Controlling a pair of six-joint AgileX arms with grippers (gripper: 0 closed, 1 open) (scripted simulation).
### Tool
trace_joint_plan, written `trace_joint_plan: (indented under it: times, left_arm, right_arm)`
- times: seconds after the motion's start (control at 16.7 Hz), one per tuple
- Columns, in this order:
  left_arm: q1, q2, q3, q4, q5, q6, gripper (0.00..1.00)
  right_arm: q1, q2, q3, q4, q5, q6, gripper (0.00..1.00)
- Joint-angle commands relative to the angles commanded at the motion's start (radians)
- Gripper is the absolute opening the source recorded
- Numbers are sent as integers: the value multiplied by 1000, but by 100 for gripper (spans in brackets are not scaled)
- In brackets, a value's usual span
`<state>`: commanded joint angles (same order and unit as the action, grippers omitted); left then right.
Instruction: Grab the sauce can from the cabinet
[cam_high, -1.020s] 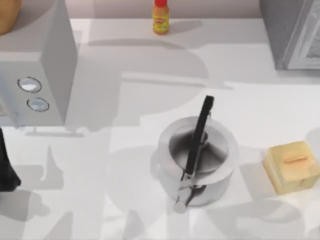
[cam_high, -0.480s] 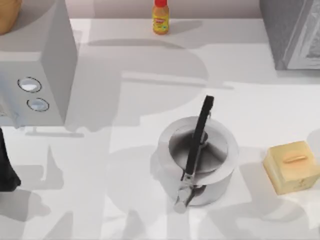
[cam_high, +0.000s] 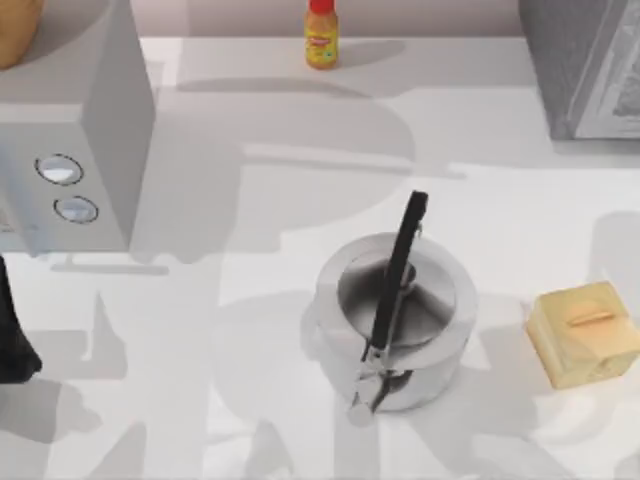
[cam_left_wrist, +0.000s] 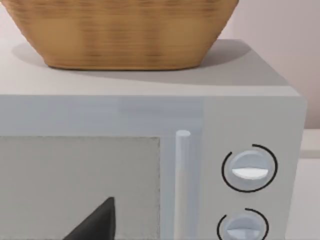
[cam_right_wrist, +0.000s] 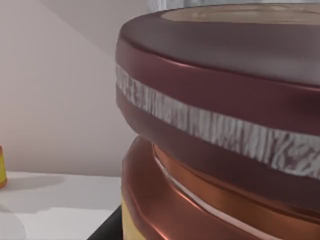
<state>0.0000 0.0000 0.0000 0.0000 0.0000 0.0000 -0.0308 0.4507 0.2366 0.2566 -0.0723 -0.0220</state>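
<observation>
The sauce can (cam_right_wrist: 220, 130) looms very close in the right wrist view, with a maroon rim, a silvery band and an orange-brown label below. It sits tilted there, and a black finger (cam_right_wrist: 107, 227) of my right gripper lies against its lower side. Behind it are a pale wall and white table. The grey cabinet (cam_high: 585, 70) stands at the table's back right corner. My left arm (cam_high: 12, 335) rests at the table's left edge in front of the microwave, and a dark fingertip (cam_left_wrist: 95, 222) shows in the left wrist view.
A steel pot (cam_high: 392, 318) with a black handle stands mid-table. To its right lies a yellow box (cam_high: 585, 332). A yellow bottle (cam_high: 321, 35) with a red cap stands at the back. At the left, a microwave (cam_high: 70, 150) carries a wicker basket (cam_left_wrist: 120, 30).
Shadows on the right side of the table have shifted around the yellow box. The pot, bottle, box and left arm stand as before.
</observation>
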Motion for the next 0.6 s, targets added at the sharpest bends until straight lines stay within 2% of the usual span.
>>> trace_joint_plan:
  times: [0.3,0.6]
  left_arm:
    - [0,0,0,0,0,0,100]
    - [0,0,0,0,0,0,100]
  right_arm:
    - [15,480,259,318,-77,-7,0]
    - [91,991,495,660,-167,0,0]
